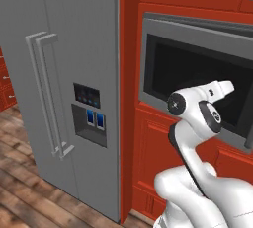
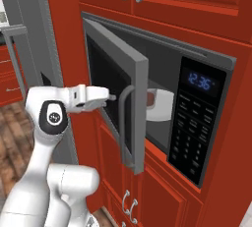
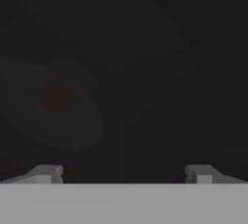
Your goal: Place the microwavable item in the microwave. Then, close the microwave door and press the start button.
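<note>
One microwavable item (image 2: 153,99) sits beyond the door (image 2: 113,81), past the open pincer (image 2: 112,97).

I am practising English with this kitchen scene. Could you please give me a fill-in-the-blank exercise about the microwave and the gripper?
1. The microwave door stands partly ____.
2. The microwavable item sits ____ the microwave, on the white plate.
3. The gripper has its jaws ____ and holds nothing.
4. The gripper points at the door's dark ____.

Missing words: open; inside; open; glass
</note>
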